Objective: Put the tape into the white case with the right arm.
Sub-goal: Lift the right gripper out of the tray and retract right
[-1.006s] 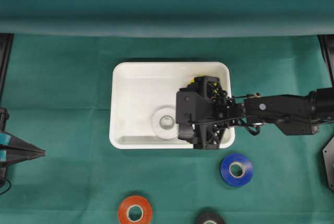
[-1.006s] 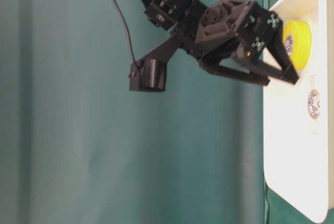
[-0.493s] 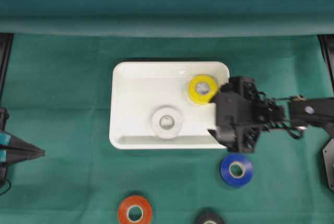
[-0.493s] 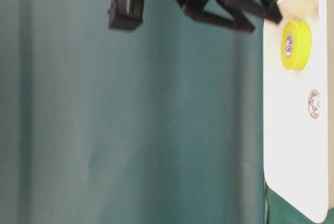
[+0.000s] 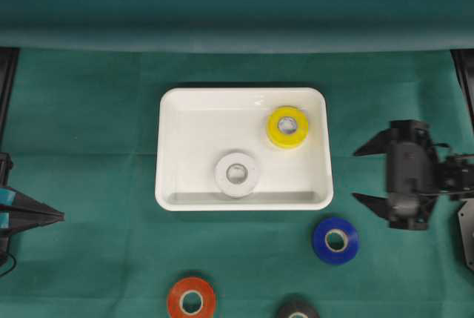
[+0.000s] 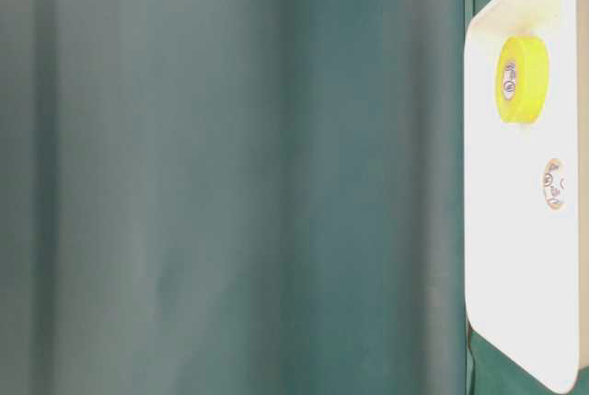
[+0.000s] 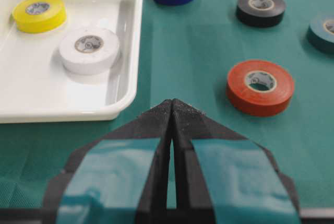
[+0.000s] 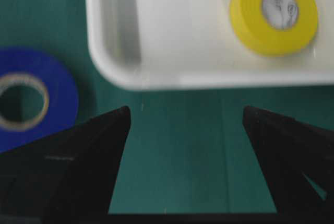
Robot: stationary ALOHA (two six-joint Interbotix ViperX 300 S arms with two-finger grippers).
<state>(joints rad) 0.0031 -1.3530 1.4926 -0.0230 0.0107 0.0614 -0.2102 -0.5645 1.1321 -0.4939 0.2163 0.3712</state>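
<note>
hovering clear of the white case (image 5: 167,147), right tool (image 5: 361,173) spread wide and empty, fingers (image 8: 88,156) pointing toward the case's near wall over bare cloth.

item: white case — just ahead of the right tool, flat on the green bench (image 5: 89,125). contents: yellow tape (image 5: 287,126) in the corner nearest the tool and slightly to one side of its line; white tape (image 5: 237,174) further in, near the middle of the long wall.

item: blue tape (image 5: 335,240) — outside the case, close beside the right tool, off one fingertip in the wrist view; nearest candidate for the next pick, in my judgement.

item: orange tape (image 5: 191,301) and black tape (image 5: 298,310) — further off along the bench edge, beyond the blue one.

item: left tool (image 7: 171,130) — clenched, nothing between its teal-padded fingers, well apart from the right tool across the case.

handling note: to take the blue roll well, swing the open fingers until they straddle it, one each side of the outer wall, centred over the core, descend squarely, then close. keep the approach off the case rim, which sits near the roll.
</note>
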